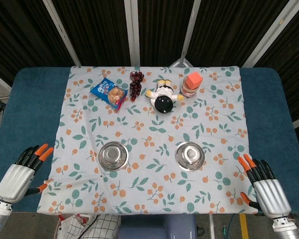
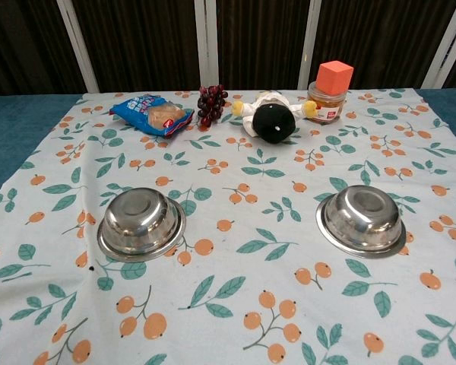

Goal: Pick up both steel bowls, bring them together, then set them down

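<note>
**Two Shiny Bowls Sit Waiting on the Cloth**

A blue tabletop (image 1: 35, 99) has a white cloth (image 1: 154, 164) on it. The cloth has orange berries and green leaves printed all over.

Two steel bowls sit on the cloth, well apart from each other. The left bowl (image 1: 113, 155) is in the lower middle of the head view, a bit to the left. The right bowl (image 1: 190, 155) is across from it, a bit to the right. In the chest view they look upside down, with the flat bottoms facing up. Nothing touches them.

The left hand (image 1: 21, 174) is in the lower left corner of the head view, over the blue tabletop by the edge of the cloth. Its fingers are apart and it holds nothing. The right hand (image 1: 264, 189) is in the lower right corner. Its fingers are apart too, and it holds nothing. Both hands are well away from the bowls. The chest view does not show the hands.

At the top of the cloth there is a row of small things. From left to right: a blue snack bag (image 1: 108, 92), a bunch of dark grapes (image 1: 136, 83), a black and white toy (image 1: 163, 97), and a little jar (image 1: 190, 88) with an orange block (image 1: 193, 79) on top.
</note>
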You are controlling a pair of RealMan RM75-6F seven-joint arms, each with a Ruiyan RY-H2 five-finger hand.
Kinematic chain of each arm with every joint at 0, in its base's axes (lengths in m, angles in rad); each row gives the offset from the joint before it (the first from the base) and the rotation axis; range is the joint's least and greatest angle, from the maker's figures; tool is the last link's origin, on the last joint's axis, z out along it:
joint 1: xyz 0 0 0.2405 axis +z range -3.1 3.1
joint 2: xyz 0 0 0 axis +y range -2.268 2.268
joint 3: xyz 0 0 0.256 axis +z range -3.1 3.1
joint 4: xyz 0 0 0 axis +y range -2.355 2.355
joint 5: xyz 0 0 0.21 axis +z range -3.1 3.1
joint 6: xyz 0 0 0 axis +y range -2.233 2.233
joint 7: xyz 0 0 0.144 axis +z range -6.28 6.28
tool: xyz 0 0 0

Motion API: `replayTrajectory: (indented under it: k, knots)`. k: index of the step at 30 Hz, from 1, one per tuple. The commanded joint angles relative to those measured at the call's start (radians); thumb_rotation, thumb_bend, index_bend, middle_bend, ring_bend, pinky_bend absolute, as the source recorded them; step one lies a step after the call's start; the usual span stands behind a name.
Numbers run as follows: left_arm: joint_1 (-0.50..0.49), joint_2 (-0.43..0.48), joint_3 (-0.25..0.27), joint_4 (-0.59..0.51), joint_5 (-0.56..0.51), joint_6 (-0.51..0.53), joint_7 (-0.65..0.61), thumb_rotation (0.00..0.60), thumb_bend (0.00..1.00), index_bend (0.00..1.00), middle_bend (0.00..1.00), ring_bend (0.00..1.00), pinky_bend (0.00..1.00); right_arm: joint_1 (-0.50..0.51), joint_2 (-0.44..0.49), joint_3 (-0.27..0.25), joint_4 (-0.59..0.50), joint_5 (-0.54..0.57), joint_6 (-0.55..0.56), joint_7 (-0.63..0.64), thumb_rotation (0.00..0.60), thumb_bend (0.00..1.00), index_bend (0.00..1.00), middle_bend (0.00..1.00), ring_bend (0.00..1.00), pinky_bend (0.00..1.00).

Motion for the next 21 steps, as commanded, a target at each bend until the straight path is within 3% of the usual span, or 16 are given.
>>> replayTrajectory:
  k: [1,15,21]
  knots:
    - [0.000,-0.001,0.000,0.000,0.000,-0.001,0.002,0.600,0.13,0.00,0.01,0.00,0.09,0.000,0.000,-0.001,0.000,-0.001,-0.001,-0.001,0.600,0.32,0.00,0.00,0.00,0.04]
    - [-0.044,-0.053,-0.007,-0.022,0.025,-0.060,0.048,0.600,0.13,0.00,0.00,0.00,0.09,0.001,0.019,0.002,0.000,-0.004,0.012,0.055,0.600,0.32,0.00,0.00,0.00,0.04]
    - [-0.097,-0.106,-0.038,-0.099,-0.007,-0.162,0.183,0.600,0.13,0.00,0.00,0.00,0.09,0.009,0.027,-0.001,0.006,-0.003,-0.002,0.085,0.600,0.32,0.00,0.00,0.00,0.04]
